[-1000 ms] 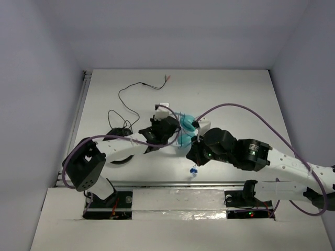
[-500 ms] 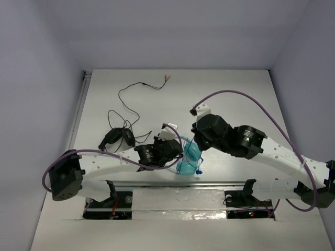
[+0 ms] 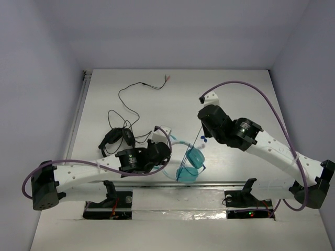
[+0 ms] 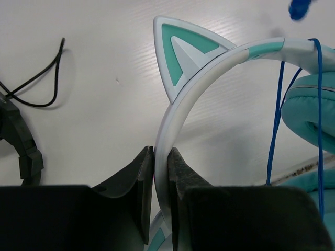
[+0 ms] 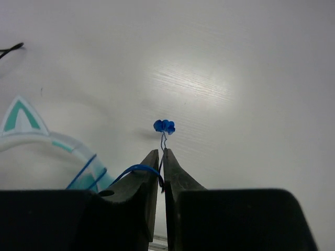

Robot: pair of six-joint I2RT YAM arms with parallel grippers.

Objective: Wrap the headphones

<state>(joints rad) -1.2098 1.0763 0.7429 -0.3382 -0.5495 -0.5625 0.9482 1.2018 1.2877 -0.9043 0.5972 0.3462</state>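
Headphones [image 3: 193, 159] look partly wrapped; our left gripper [image 4: 161, 172] clamps the headband [image 4: 209, 68], while our right gripper [image 5: 161, 157], at one o'clock, pinches the leftover cord [image 5: 133, 168].

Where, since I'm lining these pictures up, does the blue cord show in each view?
Top external: cord at centre, a thin slanting line just right of the headband.
Left wrist: cord on the right side, blue strands hanging under the headband.
Right wrist: cord at lower centre, looping into the right tool, with the plug beyond the tips.
Shared landmark: the pale headband, seen in all three views.
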